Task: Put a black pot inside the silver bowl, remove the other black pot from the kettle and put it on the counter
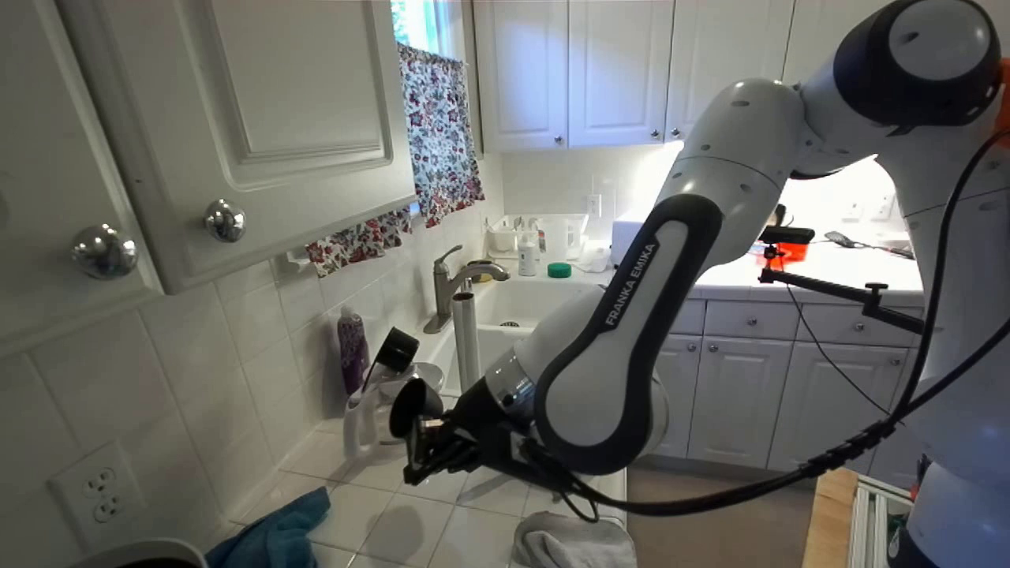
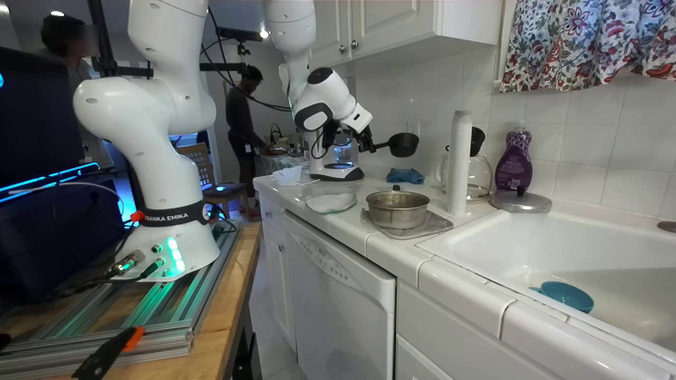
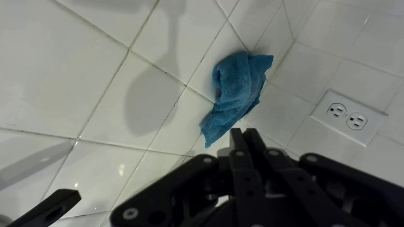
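My gripper (image 2: 367,141) is shut on the handle of the black pot (image 2: 403,145) and holds it above the counter (image 2: 359,184); the pot also shows in an exterior view (image 1: 412,406). In the wrist view the fingers (image 3: 243,134) are nearly together, and the held pot is out of view; its shadow falls on the tiles. The silver bowl (image 2: 398,211) stands on a flat tray near the sink, its dark handle (image 3: 50,208) at lower left in the wrist view. The other black pot (image 1: 398,349) sits tilted on top of the glass kettle (image 2: 479,174), partly behind a white roll.
The upright white roll (image 2: 459,163) stands between bowl and kettle. A purple soap bottle (image 2: 514,161), silver lid (image 2: 520,201) and sink (image 2: 623,232) lie beyond. A blue cloth (image 3: 236,91), white coffee maker (image 2: 338,163) and glass dish (image 2: 343,206) are also on the counter.
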Robot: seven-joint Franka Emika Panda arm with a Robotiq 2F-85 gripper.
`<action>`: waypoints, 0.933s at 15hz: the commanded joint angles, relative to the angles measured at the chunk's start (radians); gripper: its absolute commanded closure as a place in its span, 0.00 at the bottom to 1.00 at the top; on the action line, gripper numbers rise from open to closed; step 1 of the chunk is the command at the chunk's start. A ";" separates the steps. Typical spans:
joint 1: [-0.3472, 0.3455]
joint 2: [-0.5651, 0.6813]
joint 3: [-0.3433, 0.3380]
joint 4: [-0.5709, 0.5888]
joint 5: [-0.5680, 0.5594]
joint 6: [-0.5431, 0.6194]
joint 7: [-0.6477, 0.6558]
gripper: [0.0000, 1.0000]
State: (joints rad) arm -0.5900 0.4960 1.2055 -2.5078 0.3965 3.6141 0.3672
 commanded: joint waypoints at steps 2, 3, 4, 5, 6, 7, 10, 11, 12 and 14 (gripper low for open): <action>-0.253 0.116 0.107 -0.122 -0.286 0.066 0.061 0.99; -0.289 0.122 0.124 -0.134 -0.321 0.061 0.055 0.99; -0.310 0.127 0.122 -0.145 -0.353 0.059 0.063 0.99; -0.328 0.134 0.122 -0.156 -0.375 0.067 0.069 0.99; -0.349 0.145 0.130 -0.169 -0.386 0.080 0.082 0.99; -0.364 0.150 0.137 -0.187 -0.375 0.106 0.111 0.99; -0.390 0.164 0.151 -0.235 -0.358 0.194 0.183 0.99; -0.394 0.161 0.153 -0.251 -0.356 0.216 0.202 0.99; -0.393 0.164 0.150 -0.264 -0.356 0.240 0.220 0.99; -0.330 0.145 0.108 -0.243 -0.309 0.281 0.266 0.99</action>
State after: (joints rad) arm -0.9653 0.6398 1.3407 -2.7540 0.0554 3.8308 0.5646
